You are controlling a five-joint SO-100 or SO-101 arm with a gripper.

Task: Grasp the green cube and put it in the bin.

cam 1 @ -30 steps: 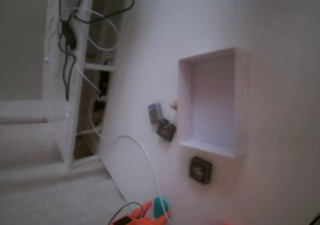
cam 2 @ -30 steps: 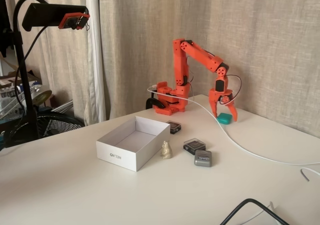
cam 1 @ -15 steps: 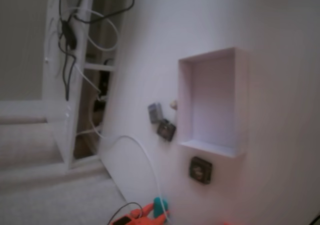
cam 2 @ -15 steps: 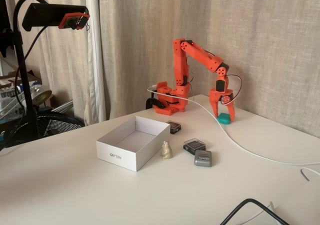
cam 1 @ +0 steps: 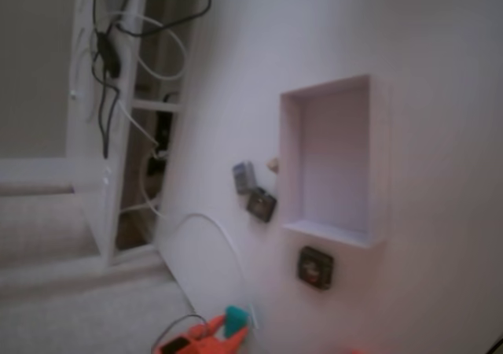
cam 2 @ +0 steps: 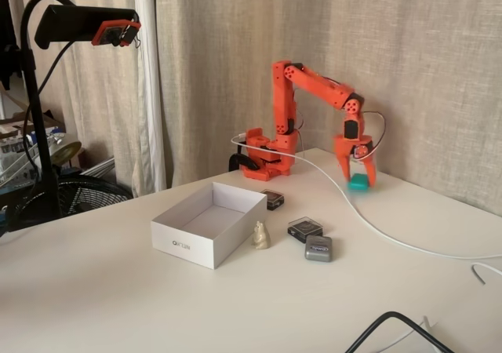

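Note:
The green cube [cam 2: 358, 184] sits between the fingers of my orange gripper [cam 2: 358, 180], at the far right of the table near the curtain. It looks held just above or right at the tabletop. In the tilted fixed view the green cube [cam 1: 234, 319] shows at the bottom edge, with the gripper [cam 1: 224, 328] closed around it. The bin [cam 2: 188, 243], a white shallow box, stands well to the left of the gripper in the side-on fixed view. In the tilted view the bin [cam 1: 291, 157] is above the gripper. Its inside looks empty.
Two dark square blocks [cam 2: 273, 199] [cam 2: 304, 228], a grey block [cam 2: 318, 249] and a small beige figurine [cam 2: 260, 235] lie between bin and gripper. A white cable [cam 2: 392, 239] runs across the table under the arm. A black cable [cam 2: 392, 322] lies at the front edge.
The gripper has shifted a little to the right and slightly up in the side-on fixed view, and the green cube has moved with it.

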